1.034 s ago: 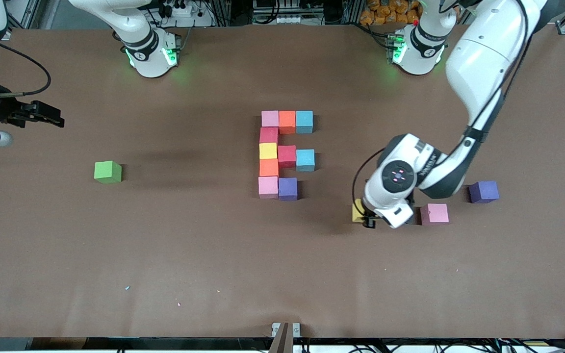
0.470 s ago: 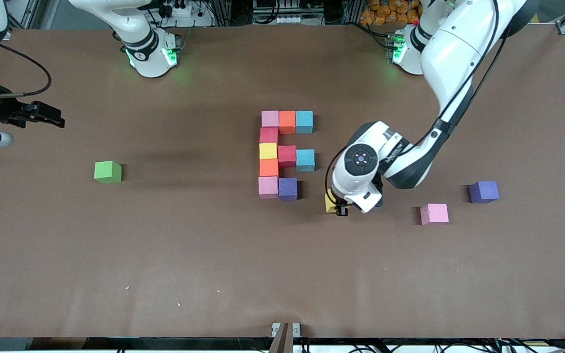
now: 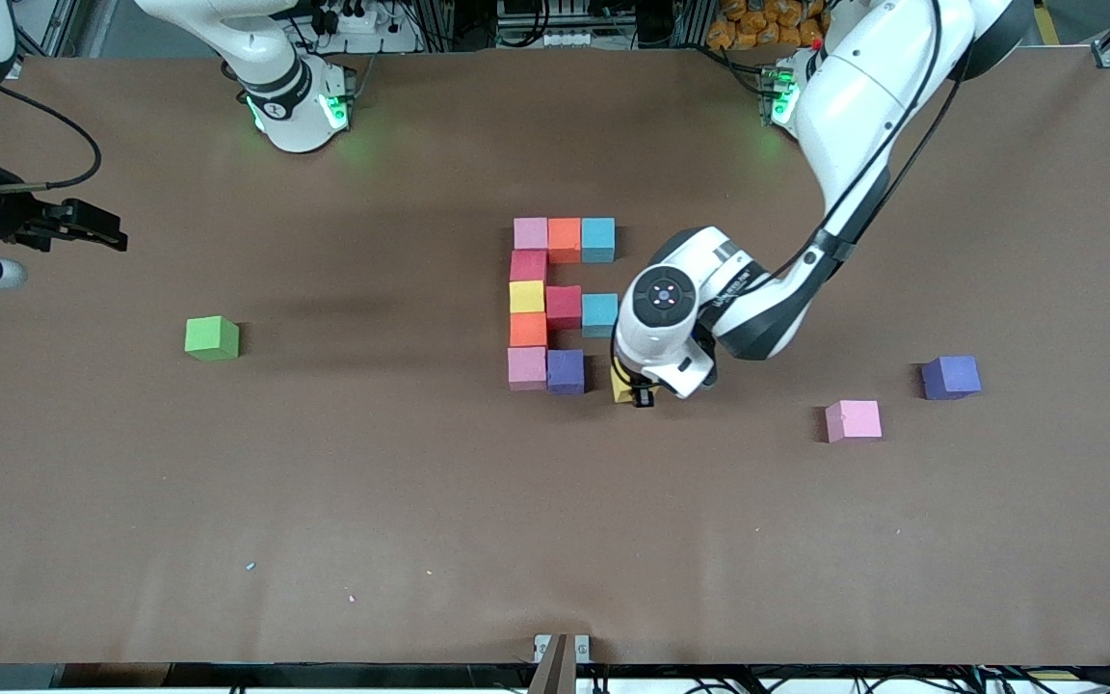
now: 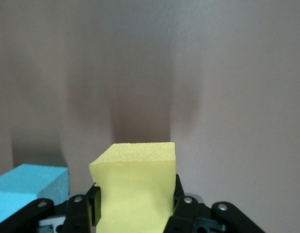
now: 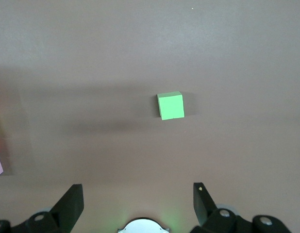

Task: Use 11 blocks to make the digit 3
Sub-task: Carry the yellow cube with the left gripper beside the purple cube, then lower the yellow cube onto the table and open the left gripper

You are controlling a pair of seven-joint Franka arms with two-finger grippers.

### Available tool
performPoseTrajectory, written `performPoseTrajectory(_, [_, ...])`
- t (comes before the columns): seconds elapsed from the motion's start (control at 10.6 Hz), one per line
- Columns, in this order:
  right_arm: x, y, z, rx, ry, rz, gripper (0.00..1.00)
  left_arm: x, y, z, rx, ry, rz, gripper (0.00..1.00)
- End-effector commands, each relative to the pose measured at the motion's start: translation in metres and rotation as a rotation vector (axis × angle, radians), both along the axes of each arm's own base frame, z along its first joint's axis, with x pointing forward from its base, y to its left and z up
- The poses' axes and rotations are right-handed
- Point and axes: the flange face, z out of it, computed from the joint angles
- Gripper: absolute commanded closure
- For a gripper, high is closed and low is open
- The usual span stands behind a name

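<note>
The block figure (image 3: 563,304) stands mid-table: a pink, orange and light blue row, a column down one side, a dark red and light blue middle bar, and a pink (image 3: 526,368) and purple (image 3: 566,371) pair nearest the front camera. My left gripper (image 3: 632,390) is shut on a yellow block (image 3: 621,386), low over the table right beside the purple one. The left wrist view shows the yellow block (image 4: 135,187) squeezed between the fingers (image 4: 185,213), with a light blue block (image 4: 28,187) alongside. My right gripper (image 3: 83,226) waits open at the right arm's end.
A loose pink block (image 3: 853,420) and a loose purple block (image 3: 950,377) lie toward the left arm's end. A green cube (image 3: 211,338) sits toward the right arm's end and shows in the right wrist view as the green cube (image 5: 170,105).
The left arm has carried the yellow block from beside the loose pink block across to the figure's purple block. The right arm has not moved.
</note>
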Motion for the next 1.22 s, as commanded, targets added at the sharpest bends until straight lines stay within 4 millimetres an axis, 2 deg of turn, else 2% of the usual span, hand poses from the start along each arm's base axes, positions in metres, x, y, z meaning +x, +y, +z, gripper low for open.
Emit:
performPoseTrajectory(0.0, [0.000,0.001,0.002,-0.020,0.000,0.004,0.00,-0.002,-0.013,-0.001,0.000,0.009,0.008,0.82])
performPoseTrajectory(0.38, [-0.001,0.001,0.002,-0.020,0.001,0.002,0.00,-0.002,-0.022,-0.014,-0.009,0.022,0.002,0.82])
performPoseTrajectory(0.56, [0.000,0.001,0.001,-0.020,0.003,0.002,0.00,-0.010,-0.036,-0.021,-0.010,0.026,-0.020,0.82])
performPoseTrajectory(1.13, [0.000,0.001,0.001,-0.020,0.003,0.002,0.00,-0.012,-0.039,-0.028,0.002,0.024,-0.033,0.80])
